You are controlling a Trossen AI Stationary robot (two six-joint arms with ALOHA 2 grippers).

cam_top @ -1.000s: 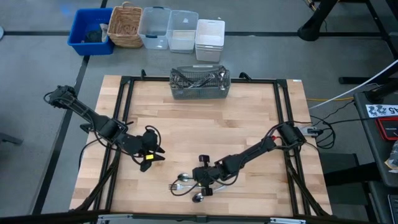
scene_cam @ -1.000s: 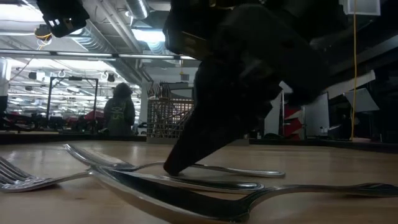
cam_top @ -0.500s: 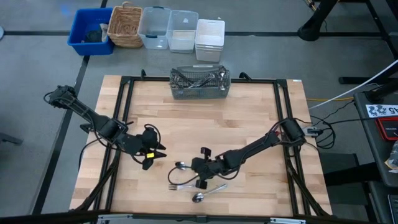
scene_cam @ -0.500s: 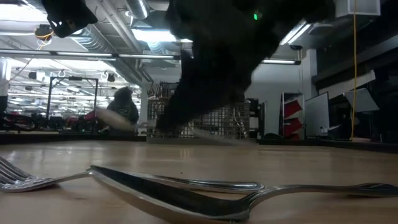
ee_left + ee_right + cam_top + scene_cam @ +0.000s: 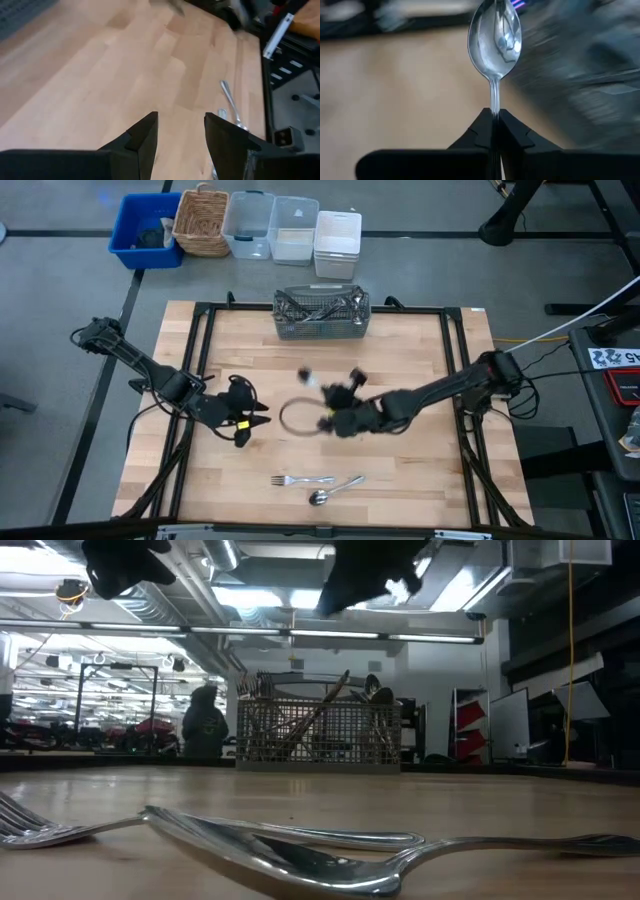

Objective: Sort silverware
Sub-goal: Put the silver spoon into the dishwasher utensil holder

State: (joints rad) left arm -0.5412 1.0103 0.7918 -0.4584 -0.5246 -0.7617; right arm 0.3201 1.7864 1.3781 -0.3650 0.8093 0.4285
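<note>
My right gripper (image 5: pixel 328 420) hangs above the middle of the table, shut on a shiny spoon (image 5: pixel 495 37) whose bowl sticks out ahead of the fingertips. My left gripper (image 5: pixel 252 420) waits open above the table's left half, with nothing between its fingers (image 5: pixel 145 137). More silverware lies flat on the wood near the front edge: a fork (image 5: pixel 300 480) and a spoon (image 5: pixel 335 490), which the low view shows close up as the fork (image 5: pixel 40 830) and the spoon (image 5: pixel 300 862). The grey wire-mesh basket (image 5: pixel 321 315) holding silverware stands at the far edge. My right gripper pinches the spoon's handle just behind the bowl's neck (image 5: pixel 494 102) between its two fingers (image 5: pixel 512 131). The spoon lies along the fingers, bowl ahead, and the rest of the handle is hidden between them. It is lifted clear of the table.
Beyond the table's far edge stand a blue bin (image 5: pixel 147 230), a wicker basket (image 5: pixel 201 220), two clear tubs (image 5: pixel 270 227) and a white tub (image 5: pixel 337 242). A black frame (image 5: pixel 200 340) runs along the table's sides. A person (image 5: pixel 203 720) stands in the room behind.
My right gripper has risen from the silverware near the front edge, carrying one spoon up and toward the table's middle, and its wrist has turned. The spoon is lifted clear; the fork and the other spoon stay on the wood.
</note>
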